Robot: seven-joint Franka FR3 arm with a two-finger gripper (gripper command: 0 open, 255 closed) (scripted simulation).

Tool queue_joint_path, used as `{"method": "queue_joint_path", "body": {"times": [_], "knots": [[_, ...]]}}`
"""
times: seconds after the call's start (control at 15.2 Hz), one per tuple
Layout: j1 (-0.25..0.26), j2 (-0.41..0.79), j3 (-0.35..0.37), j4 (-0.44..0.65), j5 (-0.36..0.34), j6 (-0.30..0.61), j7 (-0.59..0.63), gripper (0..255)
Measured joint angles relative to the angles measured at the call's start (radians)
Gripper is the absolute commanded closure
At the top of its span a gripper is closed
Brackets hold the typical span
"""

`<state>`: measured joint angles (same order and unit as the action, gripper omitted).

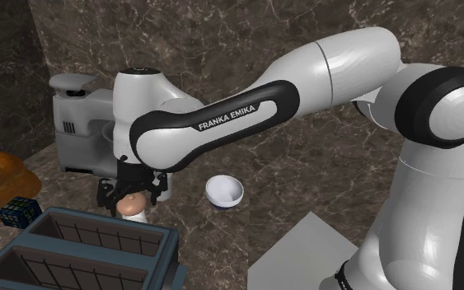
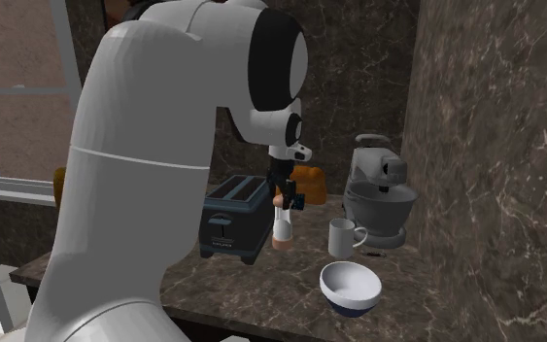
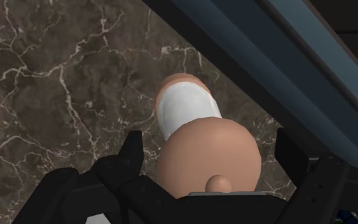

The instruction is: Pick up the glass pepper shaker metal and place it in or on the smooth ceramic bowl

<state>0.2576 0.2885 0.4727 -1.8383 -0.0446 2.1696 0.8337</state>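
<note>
Pepper shaker [image 1: 133, 209] [image 2: 281, 229] [image 3: 206, 153] stands upright on the dark marble counter [image 1: 304, 177], right beside the long wall of the blue-grey toaster [image 1: 98, 247] [image 2: 232, 219]. It has a white body, a tan rounded cap with a small knob on top, and a tan ring at its foot.

The black gripper [image 1: 133, 196] [image 2: 283, 199] [image 3: 212, 149] hangs straight over it, pointing down, with the cap sitting between the two fingers. In the wrist view the fingers [image 3: 135, 153] stand apart, one on each side of the cap, and a sliver of counter shows between each finger and the cap, so they straddle the shaker without clasping it.

The white bowl [image 1: 224, 192] [image 2: 350, 289], dark blue on its underside, rests on the counter away from the shaker, toward the shoulder view's right. In the second exterior view a white mug [image 2: 342, 236] stands between the shaker and the grey stand mixer [image 1: 77, 123] [image 2: 380, 194], with the bowl nearer the camera than the mug. A small puzzle cube [image 1: 18, 212] lies near the toaster's far end in the shoulder view.
</note>
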Motion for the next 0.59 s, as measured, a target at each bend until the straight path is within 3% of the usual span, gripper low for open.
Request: {"method": "queue_joint_path", "body": {"times": [0.33, 0.4, 0.59], "knots": [[0.001, 0.002, 0.0, -0.001, -0.001, 0.004, 0.002, 0], [0.001, 0.002, 0.0, -0.001, -0.001, 0.004, 0.002, 255], [0.001, 0.002, 0.0, -0.001, -0.001, 0.004, 0.002, 255]]}}
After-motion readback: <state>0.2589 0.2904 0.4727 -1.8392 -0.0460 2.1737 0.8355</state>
